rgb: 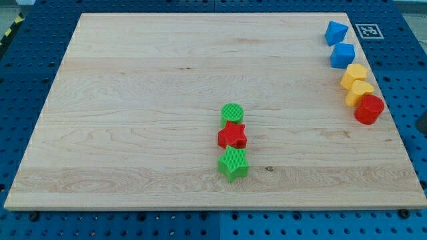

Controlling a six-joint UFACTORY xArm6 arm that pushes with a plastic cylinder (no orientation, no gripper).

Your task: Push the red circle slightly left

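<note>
The red circle point(369, 109) stands at the right edge of the wooden board point(133, 100), at the lower end of a column of blocks and touching a yellow block point(359, 93) above it. My tip does not show clearly. Only a small dark shape point(423, 124) cuts in at the view's right edge, right of the red circle and a little lower, and I cannot tell whether it is the rod.
Above the red circle stand a second yellow block point(354, 75), a blue cube point(343, 55) and another blue block point(336, 32). Near the middle a green circle point(232, 113), a red star point(232, 136) and a green star point(233, 163) form a column.
</note>
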